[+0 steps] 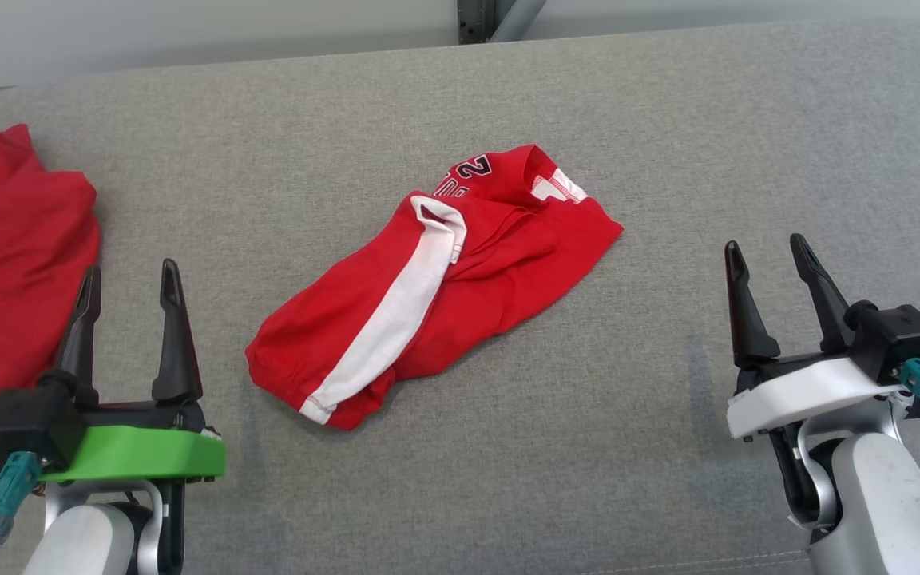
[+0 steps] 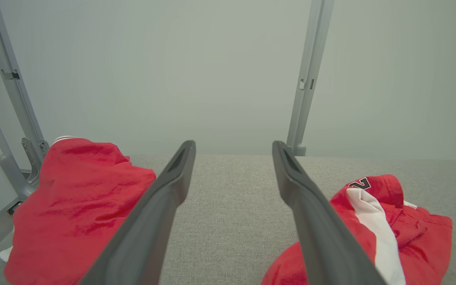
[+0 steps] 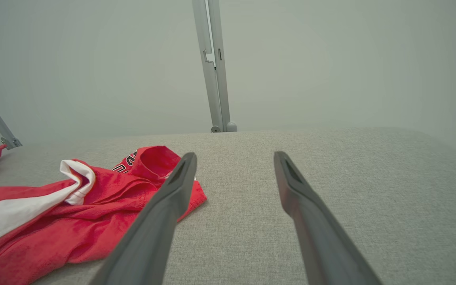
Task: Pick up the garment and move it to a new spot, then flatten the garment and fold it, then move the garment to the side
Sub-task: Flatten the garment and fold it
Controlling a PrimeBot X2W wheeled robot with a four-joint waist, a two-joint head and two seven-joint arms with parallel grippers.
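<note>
The garment [image 1: 436, 279] is red with a broad white stripe and dark numerals near its far end. It lies crumpled in the middle of the grey padded surface [image 1: 588, 120]. My left gripper [image 1: 130, 270] hovers open at the near left, with nothing between its fingers. The garment [image 2: 410, 229] is to its right in the left wrist view, beyond the left gripper [image 2: 234, 145]. My right gripper [image 1: 767, 245] stands open and empty at the near right, well clear of the cloth. In the right wrist view the garment [image 3: 93, 213] lies left of the right gripper [image 3: 234, 155].
A second red garment [image 1: 13, 239] lies in a heap at the surface's left edge, beside my left gripper, and appears as the red heap [image 2: 73, 198] in the left wrist view. Grey metal posts [image 3: 214, 71] and a pale wall stand behind the surface's far edge.
</note>
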